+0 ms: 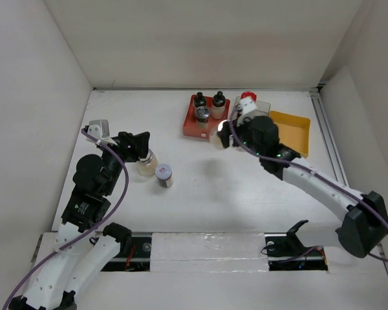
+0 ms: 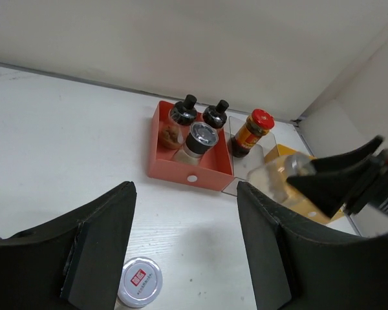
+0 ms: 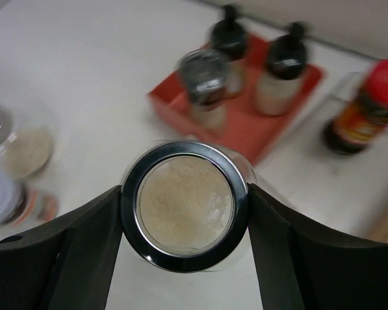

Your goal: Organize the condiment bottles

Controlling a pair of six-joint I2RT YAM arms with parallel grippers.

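Bright, flat overhead light here. The white table (image 1: 246,187) and walls (image 1: 200,39) are nearly washed out, and the shadows are soft and faint. Right wrist view is only sharp on the near silver-rimmed jar (image 3: 184,205); the red tray (image 3: 252,132) and red-capped bottle (image 3: 368,106) farther off are mushy. Left wrist view's crisp, with slight wide-angle bend at the edges.

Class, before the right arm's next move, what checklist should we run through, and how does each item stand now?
1. Right gripper closed on the silver-rimmed jar: ok.
2. Jar clear of the table: ok.
3. Jar upright: cannot tell.
4. Bare corner in the red tray beside its three bottles: ok.
5. Left gripper away from the tray, open, beside the pale jar and white-capped jar: ok.
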